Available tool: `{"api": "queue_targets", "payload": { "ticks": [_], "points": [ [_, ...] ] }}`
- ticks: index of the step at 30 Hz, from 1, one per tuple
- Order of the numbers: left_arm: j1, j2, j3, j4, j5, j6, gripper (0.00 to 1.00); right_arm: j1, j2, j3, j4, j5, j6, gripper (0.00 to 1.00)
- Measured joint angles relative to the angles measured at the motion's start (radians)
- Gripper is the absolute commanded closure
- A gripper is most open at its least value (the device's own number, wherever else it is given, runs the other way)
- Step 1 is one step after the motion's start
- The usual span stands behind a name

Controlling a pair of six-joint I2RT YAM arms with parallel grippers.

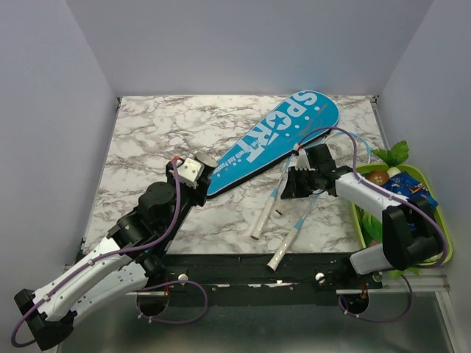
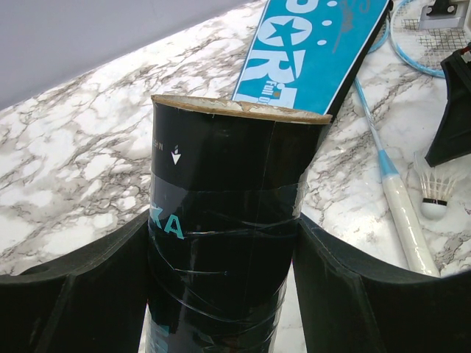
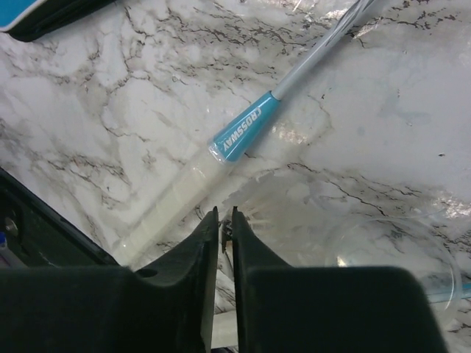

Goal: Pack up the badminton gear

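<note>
Cyan bag (image 1: 276, 140): lies flat at one o'clock on the table.
Rackets (image 1: 263, 219): at five o'clock of it.
Left gripper (image 2: 221, 220): clamped on black tube (image 2: 228, 169).
Right gripper (image 3: 224, 220): jaws nearly together; contents unclear.
Risk: pinching off-centre could slide the shuttlecock away.

Gear on the table (image 1: 147, 147)
Bag (image 1: 276, 140) slants across far centre; rackets (image 1: 263, 217) lie near of it; tube (image 2: 221, 198) at its left; tray (image 1: 444, 228) at right edge.
</note>
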Motion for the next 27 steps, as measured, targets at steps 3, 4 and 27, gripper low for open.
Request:
{"api": "queue_targets", "payload": {
  "ticks": [3, 4, 27],
  "points": [
    [0.0, 0.002, 0.0, 0.0, 0.001, 0.0, 1.0, 0.0, -0.008, 0.0, -0.001, -0.006, 0.004, 0.98],
    [0.0, 0.003, 0.0, 0.001, 0.001, 0.0, 1.0, 0.0, -0.013, 0.0, -0.002, -0.007, 0.008, 0.99],
    [0.006, 0.144, 0.0, 0.039, 0.457, -0.024, 1.0, 0.0, -0.491, 0.256, -0.11, -0.124, 0.117, 1.0]
  ]
}}
